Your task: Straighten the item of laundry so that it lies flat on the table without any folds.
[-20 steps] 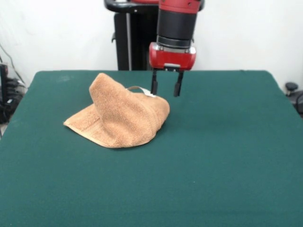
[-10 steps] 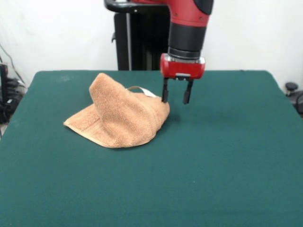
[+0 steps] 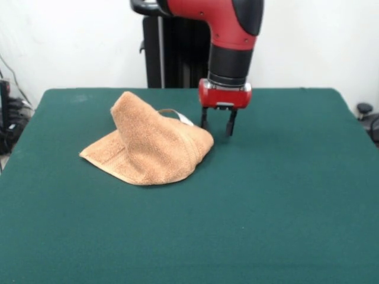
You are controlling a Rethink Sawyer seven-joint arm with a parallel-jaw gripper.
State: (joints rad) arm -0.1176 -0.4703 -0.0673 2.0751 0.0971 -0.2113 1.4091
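The item of laundry (image 3: 151,148), an orange-tan terry towel, lies crumpled on the table (image 3: 266,195) left of centre. It is bunched into a peak at its upper left, and a white label shows at its far right edge. My gripper (image 3: 217,126) hangs open just to the right of the towel's right edge, close above the table. Its left finger is beside the label corner, and nothing is between the fingers.
Dark green cloth stretches to the right of the towel and toward the front edge. Cables and dark equipment (image 3: 9,118) sit off the table's left side. A black object (image 3: 366,112) stands beyond the right edge.
The gripper has shifted right from the towel's far edge and dropped lower, closer to the table. It stays open. The towel has not moved.
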